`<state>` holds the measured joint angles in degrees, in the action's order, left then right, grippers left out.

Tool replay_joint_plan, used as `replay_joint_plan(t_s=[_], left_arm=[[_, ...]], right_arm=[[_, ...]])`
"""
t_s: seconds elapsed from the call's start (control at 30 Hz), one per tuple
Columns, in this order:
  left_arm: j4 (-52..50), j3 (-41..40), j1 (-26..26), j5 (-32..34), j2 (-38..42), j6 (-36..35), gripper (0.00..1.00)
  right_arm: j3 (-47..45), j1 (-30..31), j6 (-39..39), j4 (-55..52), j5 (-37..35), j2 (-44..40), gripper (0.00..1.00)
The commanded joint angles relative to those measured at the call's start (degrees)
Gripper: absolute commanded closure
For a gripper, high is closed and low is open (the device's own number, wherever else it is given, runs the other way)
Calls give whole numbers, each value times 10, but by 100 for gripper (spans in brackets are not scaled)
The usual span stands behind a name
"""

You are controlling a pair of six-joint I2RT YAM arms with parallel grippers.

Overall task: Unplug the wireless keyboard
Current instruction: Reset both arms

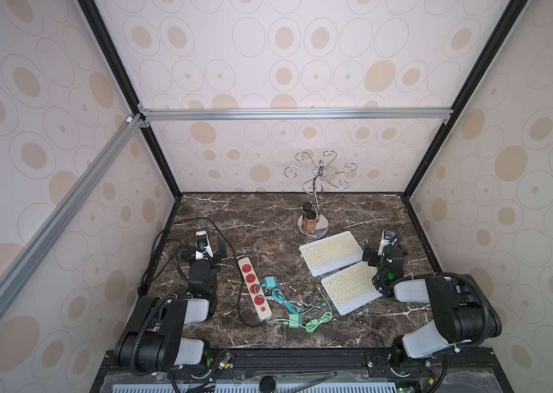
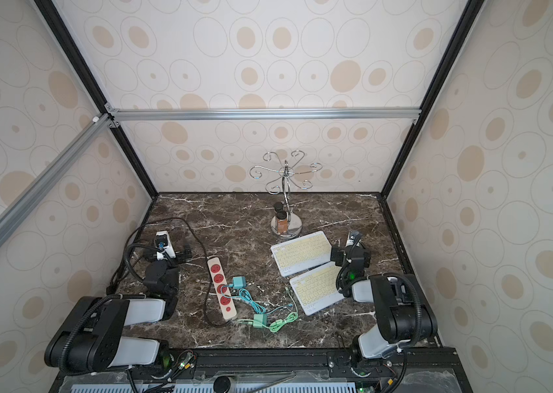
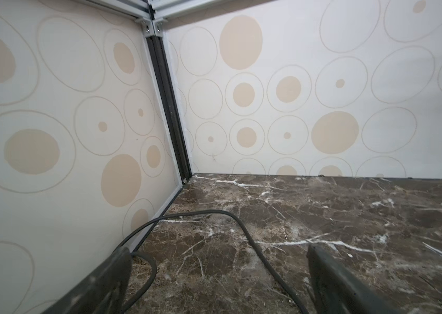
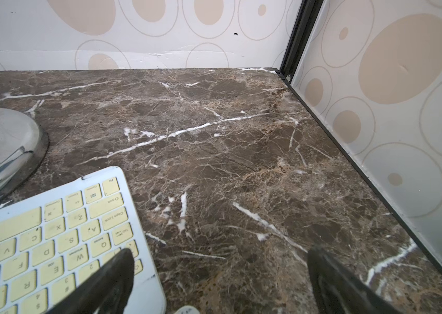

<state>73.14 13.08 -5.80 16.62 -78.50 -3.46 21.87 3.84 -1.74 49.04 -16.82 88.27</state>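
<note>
Soft even light, wide-angle edge distortion.

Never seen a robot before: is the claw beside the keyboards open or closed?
Open. In its wrist view the right gripper has its fingers wide apart, marble tabletop showing between them, nothing held.

The left arm (image 1: pixel 197 309) and right arm (image 1: pixel 407 291) sit folded close to their bases, upper links doubled back, forearms reaching forward and low. The left gripper (image 3: pixel 218 274) and right gripper (image 4: pixel 221 271) point ahead, jaws spread wide, holding nothing.
</note>
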Motion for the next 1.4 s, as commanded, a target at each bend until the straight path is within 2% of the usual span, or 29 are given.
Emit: replay_joint_plan(t_s=[0.0, 0.07, 0.17, 0.23, 0.33, 0.4, 0.47, 0.57, 0.67, 1.27, 1.3, 1.37], left_arm=[[-94, 35, 9, -20, 16, 27, 0], [-83, 12, 21, -38, 14, 45, 0], [35, -33, 32, -33, -36, 61, 0], [76, -43, 35, -52, -67, 58, 0], [241, -87, 35, -102, -139, 36, 0], [206, -93, 35, -89, -114, 45, 0], [212, -80, 35, -87, -130, 40, 0], [133, -43, 35, -86, -124, 39, 0], [72, -13, 29, -18, -122, 58, 0], [67, -10, 24, -15, -123, 52, 0], [67, -10, 24, -15, -123, 52, 0], [70, -11, 24, -15, -123, 51, 0]], right_arm=[[9, 3, -3, -9, 3, -3, 0], [8, 3, -2, -3, 2, -2, 0], [9, 2, -2, -7, 2, -2, 0], [9, 2, -2, -7, 2, -2, 0], [9, 2, -2, -7, 2, -2, 0], [9, 2, -2, -7, 3, -2, 0], [9, 2, -2, -7, 2, -2, 0], [9, 2, -2, -7, 3, -2, 0], [9, 2, -2, -7, 2, -3, 0], [7, 12, 9, -1, -1, -1, 0], [-4, 17, 15, 16, 0, -6, 0], [-84, 21, 14, 170, -15, -7, 0]])
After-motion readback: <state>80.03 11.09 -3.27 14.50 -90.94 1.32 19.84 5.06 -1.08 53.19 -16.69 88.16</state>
